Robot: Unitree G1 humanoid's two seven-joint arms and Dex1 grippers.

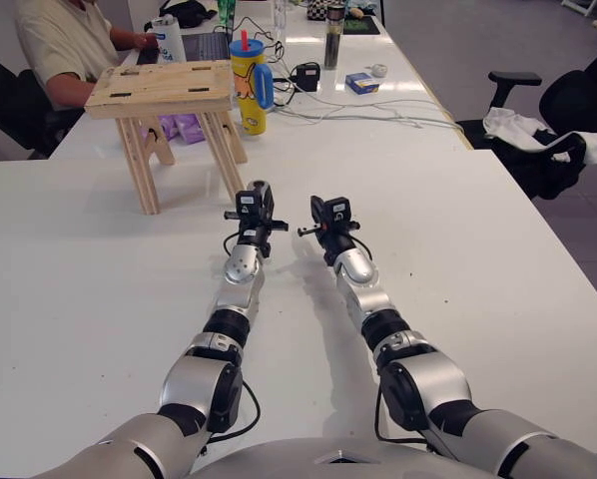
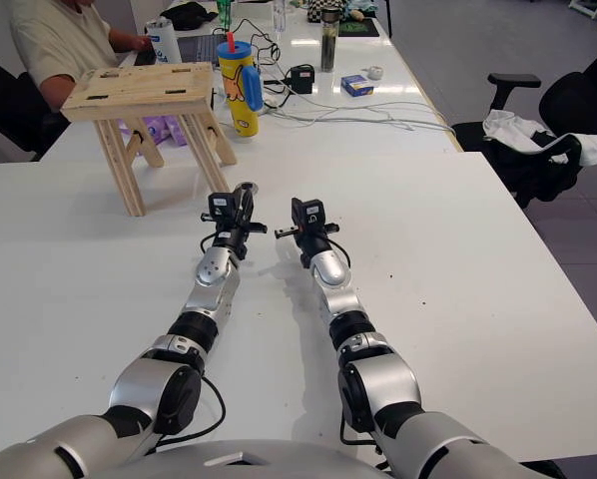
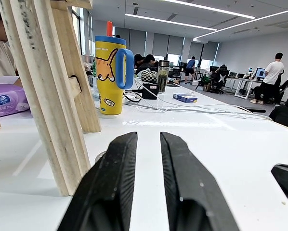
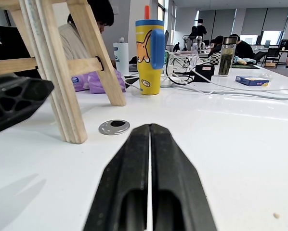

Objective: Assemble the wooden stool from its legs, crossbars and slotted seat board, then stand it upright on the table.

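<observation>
Right gripper [image 4: 150, 126] clenched on nothing; left gripper [image 3: 148, 137] narrowly parted, empty; both low on table [image 1: 498, 259], side by side. Stool [image 1: 161, 90] stands assembled and upright just ahead-left of left gripper, untouched. Judged: assembly finished; next move only calls for arms drawn clear without nudging a leg.

Cam layout
Head stereo looks forward-down over table [image 1: 99, 299]; wrist cams low, close, both facing stool [image 3: 52, 106], tumbler [image 4: 150, 55].

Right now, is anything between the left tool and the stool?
Nothing visible blocks it. Bare table lies between the left tool and the stool, up to its nearest leg. Only a flat metal disc lies near that leg. The yellow cup stands farther back, beside the stool.
</observation>
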